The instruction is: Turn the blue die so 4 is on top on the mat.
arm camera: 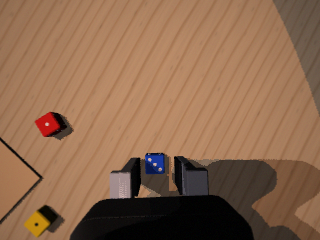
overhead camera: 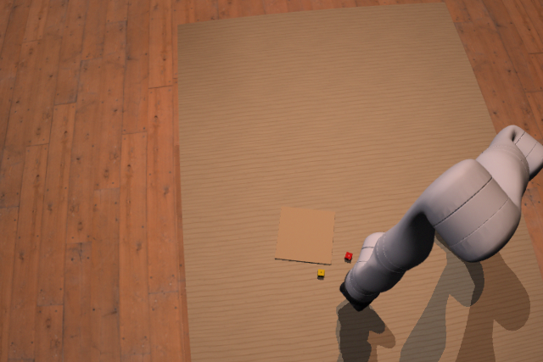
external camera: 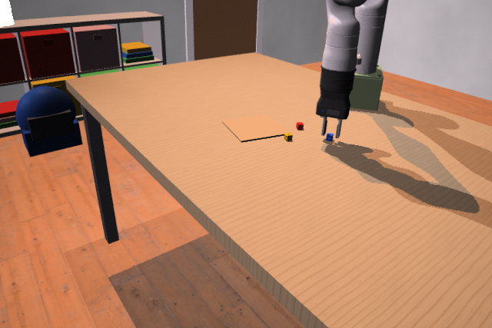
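Observation:
The blue die (external camera: 329,137) (arm camera: 155,163) lies on the bare table, off the mat, with three pips on top in the wrist view. My gripper (external camera: 330,134) (arm camera: 157,170) is open, one finger on each side of the die with gaps, not touching it. In the top view the arm hides the blue die and the fingers. The tan square mat (overhead camera: 305,235) (external camera: 254,126) (arm camera: 12,185) lies flat to the left. The red die (overhead camera: 348,255) (external camera: 300,126) (arm camera: 47,124) and the yellow die (overhead camera: 321,273) (external camera: 288,137) (arm camera: 39,222) lie on the table beside the mat, each showing one pip.
The arm's green base block (external camera: 367,90) stands on the table behind the gripper. The table's left edge (external camera: 119,126) is far from the dice. A shelf (external camera: 79,46) and a blue seat (external camera: 48,121) stand on the floor beyond it.

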Motion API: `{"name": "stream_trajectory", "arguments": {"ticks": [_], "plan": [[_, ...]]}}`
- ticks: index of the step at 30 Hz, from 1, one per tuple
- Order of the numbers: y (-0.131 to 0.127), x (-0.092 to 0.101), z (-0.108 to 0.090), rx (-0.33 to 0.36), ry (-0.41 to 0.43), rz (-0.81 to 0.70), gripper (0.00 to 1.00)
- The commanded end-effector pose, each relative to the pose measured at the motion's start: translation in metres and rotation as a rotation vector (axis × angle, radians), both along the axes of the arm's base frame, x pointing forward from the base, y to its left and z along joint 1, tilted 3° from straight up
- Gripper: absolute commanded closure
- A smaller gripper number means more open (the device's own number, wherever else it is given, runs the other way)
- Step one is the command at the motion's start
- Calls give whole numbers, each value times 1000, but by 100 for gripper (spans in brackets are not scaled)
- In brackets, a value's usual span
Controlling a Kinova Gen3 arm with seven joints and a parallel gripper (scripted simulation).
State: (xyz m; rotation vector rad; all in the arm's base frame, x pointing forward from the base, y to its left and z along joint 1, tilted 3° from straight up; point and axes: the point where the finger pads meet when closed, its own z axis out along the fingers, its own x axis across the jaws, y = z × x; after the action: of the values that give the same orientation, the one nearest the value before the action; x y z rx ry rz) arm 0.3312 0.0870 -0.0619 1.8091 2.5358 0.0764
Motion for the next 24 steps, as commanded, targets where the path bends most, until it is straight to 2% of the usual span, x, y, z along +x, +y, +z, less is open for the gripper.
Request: {"name": "stream_trajectory", "arguments": {"ticks": [1,10,24], "plan": [[-2,0,-2,-1,2,-6,36],[-2,0,-10,-1,2,-6,36],[-2,0,-11,-1,2,-6,36]]}}
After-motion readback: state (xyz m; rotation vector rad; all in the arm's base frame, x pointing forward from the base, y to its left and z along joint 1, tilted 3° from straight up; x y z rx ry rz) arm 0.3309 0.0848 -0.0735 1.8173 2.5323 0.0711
